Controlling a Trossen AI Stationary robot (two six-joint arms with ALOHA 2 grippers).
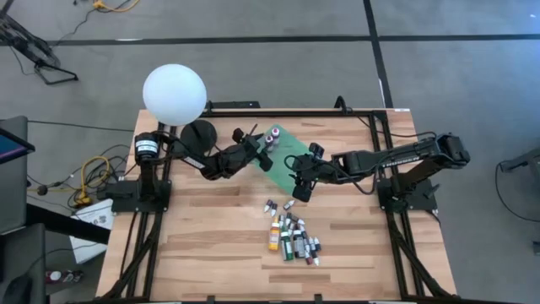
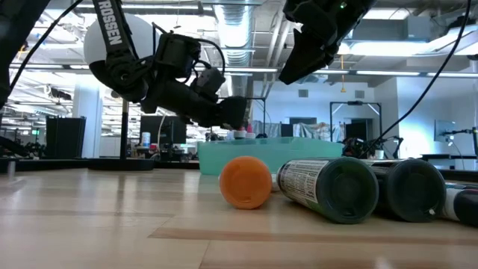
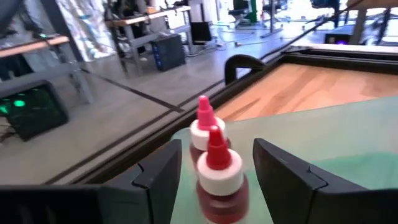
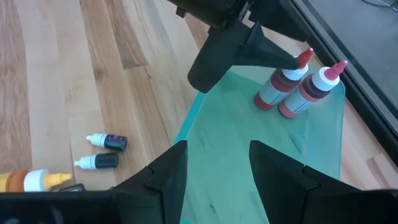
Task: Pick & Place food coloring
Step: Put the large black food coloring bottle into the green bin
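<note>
Two red food coloring bottles [image 4: 292,90] upright on green tray [image 4: 249,143], tips skyward

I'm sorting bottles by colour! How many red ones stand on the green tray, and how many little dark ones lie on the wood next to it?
Red bottles on the tray: 2
Dark bottles on the table: more than 2
Total: more than 4
</note>
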